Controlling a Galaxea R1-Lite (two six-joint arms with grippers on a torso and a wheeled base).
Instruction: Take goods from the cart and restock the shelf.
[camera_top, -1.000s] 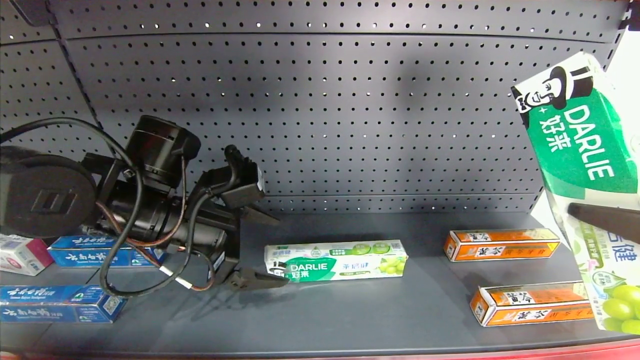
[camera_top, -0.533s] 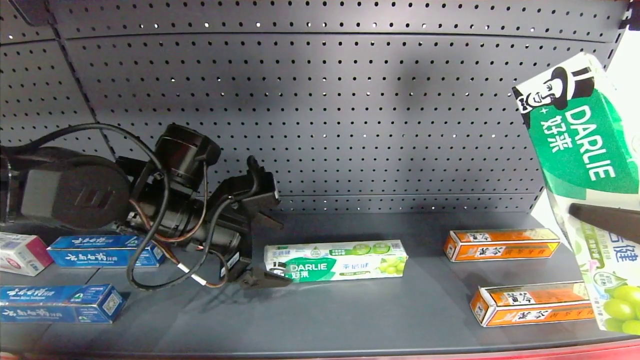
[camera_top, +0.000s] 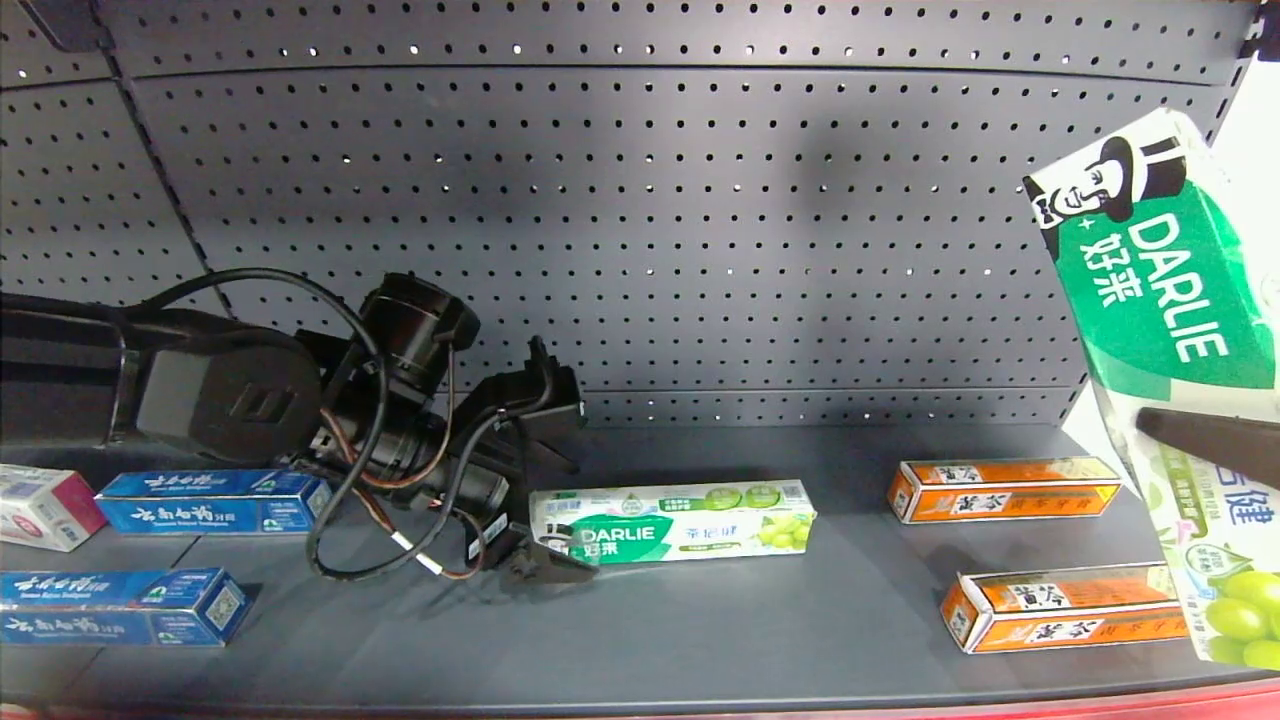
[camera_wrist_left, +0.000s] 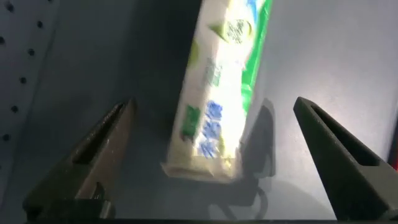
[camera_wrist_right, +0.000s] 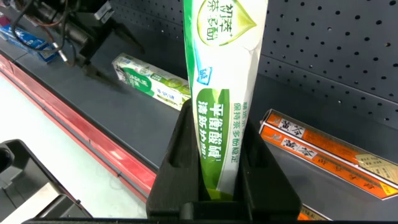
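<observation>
A green-and-white toothpaste box (camera_top: 680, 522) lies flat on the grey shelf (camera_top: 700, 630), also seen in the left wrist view (camera_wrist_left: 217, 99). My left gripper (camera_top: 575, 520) is open at the box's left end, one finger on each side of it (camera_wrist_left: 214, 104). My right gripper (camera_wrist_right: 224, 180) is shut on a second green-and-white toothpaste box (camera_wrist_right: 224, 93). That box is held up at the far right of the head view (camera_top: 1160, 300), above the shelf's right end, with one dark finger (camera_top: 1210, 440) across it.
Two orange boxes (camera_top: 1005, 488) (camera_top: 1065, 607) lie at the right of the shelf. Two blue boxes (camera_top: 210, 500) (camera_top: 115, 605) and a white-and-pink box (camera_top: 45, 507) lie at the left. A pegboard wall (camera_top: 650, 250) backs the shelf; a red strip (camera_top: 1000, 705) edges its front.
My left arm has moved right along the shelf, bringing its open fingers up to the lying box's left end. The right gripper and its box have stayed put.
</observation>
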